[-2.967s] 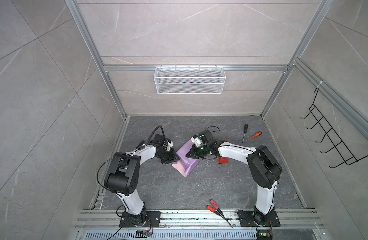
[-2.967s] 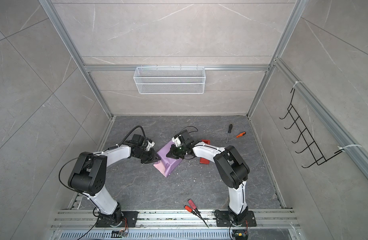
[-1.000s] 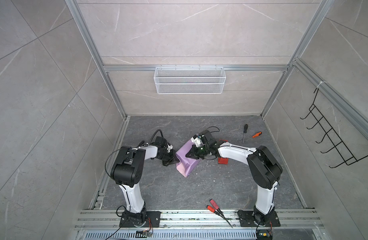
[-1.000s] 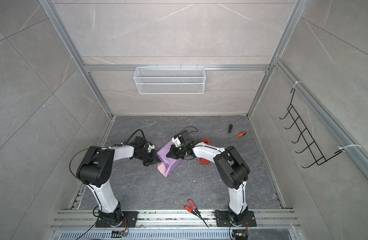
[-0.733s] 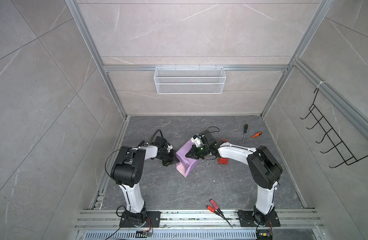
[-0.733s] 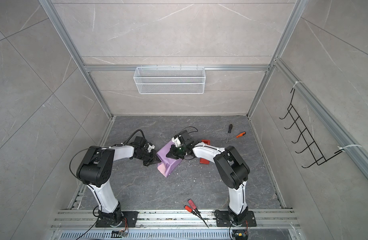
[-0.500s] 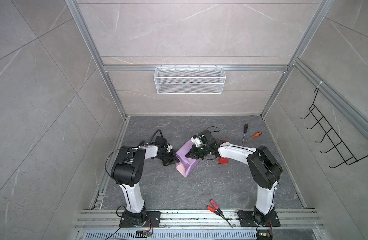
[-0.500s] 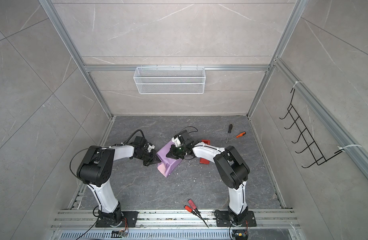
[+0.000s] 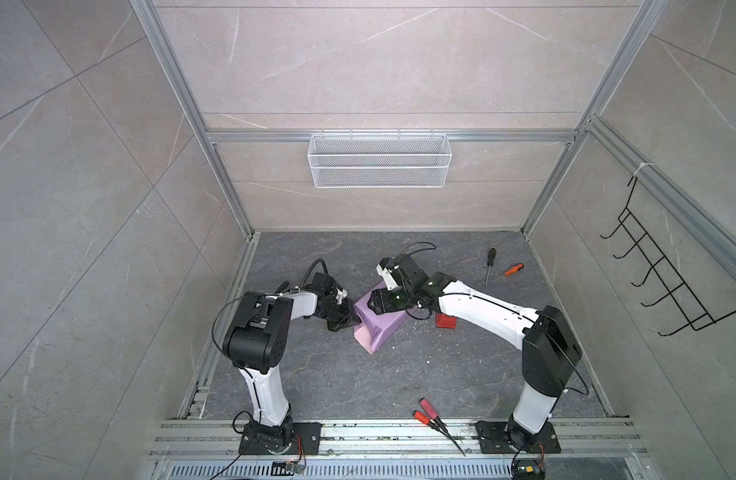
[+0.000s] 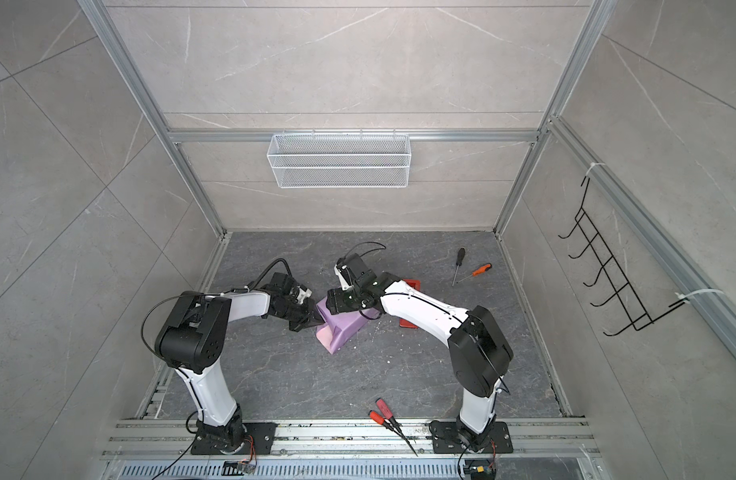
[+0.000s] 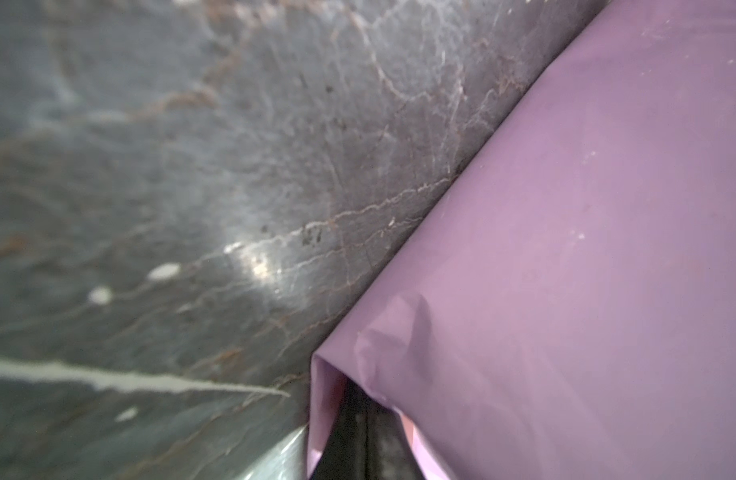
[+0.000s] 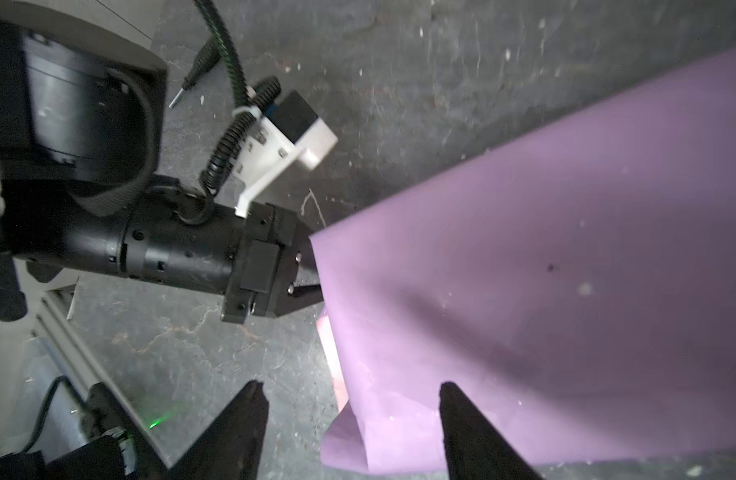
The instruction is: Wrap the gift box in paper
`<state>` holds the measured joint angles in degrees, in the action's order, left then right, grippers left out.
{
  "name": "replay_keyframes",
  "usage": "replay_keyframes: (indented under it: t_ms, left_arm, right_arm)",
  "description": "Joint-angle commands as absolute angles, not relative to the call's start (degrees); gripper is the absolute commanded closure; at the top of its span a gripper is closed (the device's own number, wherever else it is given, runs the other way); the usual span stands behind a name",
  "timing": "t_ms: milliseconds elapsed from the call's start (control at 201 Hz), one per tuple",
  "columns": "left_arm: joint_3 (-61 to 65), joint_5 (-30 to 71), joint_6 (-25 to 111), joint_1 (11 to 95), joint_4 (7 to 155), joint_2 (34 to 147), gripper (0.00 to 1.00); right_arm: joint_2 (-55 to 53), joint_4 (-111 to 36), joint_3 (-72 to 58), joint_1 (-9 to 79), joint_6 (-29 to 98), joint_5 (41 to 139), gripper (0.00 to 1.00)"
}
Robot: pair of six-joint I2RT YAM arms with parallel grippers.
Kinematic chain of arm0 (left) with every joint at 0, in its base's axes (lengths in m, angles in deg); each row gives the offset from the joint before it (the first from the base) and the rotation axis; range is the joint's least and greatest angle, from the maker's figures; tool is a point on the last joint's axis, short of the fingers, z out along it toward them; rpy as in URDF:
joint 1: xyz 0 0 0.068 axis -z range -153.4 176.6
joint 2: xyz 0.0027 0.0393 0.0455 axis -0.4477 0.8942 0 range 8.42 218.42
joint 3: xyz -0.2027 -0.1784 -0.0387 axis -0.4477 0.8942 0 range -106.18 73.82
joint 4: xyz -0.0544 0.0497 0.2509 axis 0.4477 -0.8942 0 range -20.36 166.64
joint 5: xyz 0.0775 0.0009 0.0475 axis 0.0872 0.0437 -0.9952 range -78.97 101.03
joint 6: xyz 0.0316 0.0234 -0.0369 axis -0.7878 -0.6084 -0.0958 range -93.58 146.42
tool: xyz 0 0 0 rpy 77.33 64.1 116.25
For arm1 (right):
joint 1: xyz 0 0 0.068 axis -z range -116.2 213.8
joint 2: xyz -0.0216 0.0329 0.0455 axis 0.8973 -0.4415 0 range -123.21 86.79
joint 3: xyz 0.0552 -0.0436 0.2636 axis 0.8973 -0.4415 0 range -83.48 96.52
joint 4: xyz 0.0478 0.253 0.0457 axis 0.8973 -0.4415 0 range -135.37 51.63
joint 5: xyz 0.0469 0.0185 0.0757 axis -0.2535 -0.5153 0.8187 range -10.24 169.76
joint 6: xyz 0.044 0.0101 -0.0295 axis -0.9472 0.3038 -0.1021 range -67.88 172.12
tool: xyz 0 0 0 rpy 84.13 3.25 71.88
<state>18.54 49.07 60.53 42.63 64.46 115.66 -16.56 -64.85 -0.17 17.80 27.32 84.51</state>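
Black left gripper [image 9: 351, 323] reaches in low from 9 o'clock, jaws closed all the way, tips pinched on the 9 o'clock edge of the paper [image 9: 386, 326]. Left wrist view: dark fingers [image 11: 358, 440] sit inside a fold of the sheet, a bit of pink beside them. Right wrist view agrees, tips meet right at the lilac edge with no gap.

The paper sits about mid-table on the dark grey marbled table [image 9: 316, 374], lilac side out. It is creased and humped into a blocky lump running 1 to 7 o'clock. Pale pink underside shows along its 8 o'clock edge. No view of the gift box; whether it is under the sheet, cannot tell.

White wire basket [image 9: 379, 166] on the back wall at 12 o'clock.

Over the paper's 12 o'clock end hangs the right gripper [image 9: 376, 300], its arm coming from 4 o'clock. Jaws spread wide, gripping nothing. Right wrist view: one finger [image 12: 462, 419] over the lilac sheet, the other over bare table just beside the sheet's edge. Contact with the paper: cannot tell.

Red tape dispenser [image 9: 446, 321] at 3 o'clock of the paper, partly under the right arm. Red-handled pliers [image 9: 428, 407] at 5 o'clock by the front rail. Two screwdrivers at 1 o'clock, black handle [image 9: 491, 254] and orange handle [image 9: 514, 269], near each other. Black hook rack [image 9: 649, 286] on the right wall.
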Motion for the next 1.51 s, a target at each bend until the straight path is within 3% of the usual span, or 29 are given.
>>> replay_keyframes:
  t_ms: [0,229,473,961,1504]
  left_arm:
    - [19.5,46.2,60.3,42.9,64.1,116.8,1.00]
    - [19.9,46.4,60.4,42.9,64.7,116.4,1.00]
    - [19.8,46.7,60.3,42.9,64.6,116.6,1.00]
    - [19.6,46.8,59.7,42.9,64.4,116.5,1.00]
    - [19.2,46.7,58.9,42.8,63.0,115.2,1.00]
  right_arm:
    - [-18.7,-68.4,2.0,14.6,36.0,70.2,0.23]
    - [-20.0,-54.2,-4.9,9.9,50.2,65.5,0.20]
    - [-22.0,-46.1,-8.9,9.9,52.8,66.2,0.19]
    - [-29.8,-44.4,-8.5,9.6,54.3,61.6,0.19]
    - [-34.8,-45.8,-11.4,8.3,53.5,51.4,0.25]
